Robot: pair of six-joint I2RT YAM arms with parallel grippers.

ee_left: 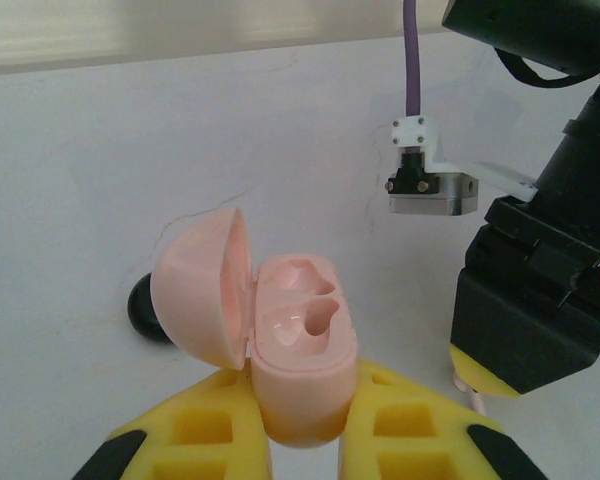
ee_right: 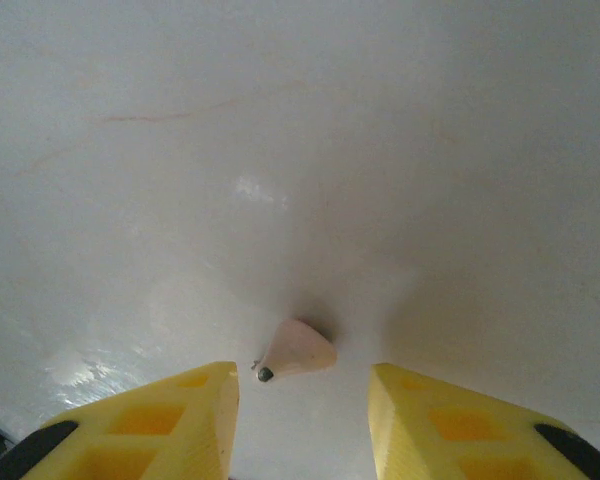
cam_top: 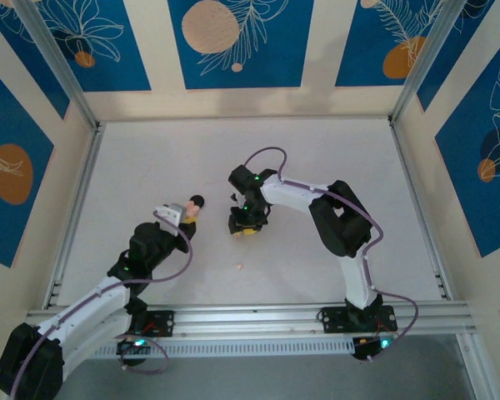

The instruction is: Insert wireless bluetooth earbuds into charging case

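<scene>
Two robot arms work over a white table point(cam_top: 317, 158) ringed by blue leaf-print wall panels point(cam_top: 233, 58). An aluminium rail point(cam_top: 258, 315) carries both bases along the near edge.

The left gripper point(ee_left: 305, 405) has its yellow fingers point(ee_left: 210, 425) clamped on the base of a pink charging case point(ee_left: 300, 350). It holds the case upright with the lid point(ee_left: 205, 290) swung open to the left. The two moulded wells inside are glossy pink, and both are empty. Behind the lid, partly hidden by it, one black rounded object point(ee_left: 148, 312) rests on the table.

The right gripper point(ee_right: 302, 400) is lowered to the tabletop just right of the case, its fingers standing apart. One pale pink earbud point(ee_right: 298, 352) lies between them, touching neither. From the left wrist camera the right arm's black body crowds the right side. A purple cable point(ee_left: 412, 60) runs down to a small silver block point(ee_left: 430, 188) on a white bracket.

A second pink earbud point(cam_top: 239, 267) lies alone nearer the rail, between the two arms and clear of both.

Counted: one open pink case, two pink earbuds and one black object.
</scene>
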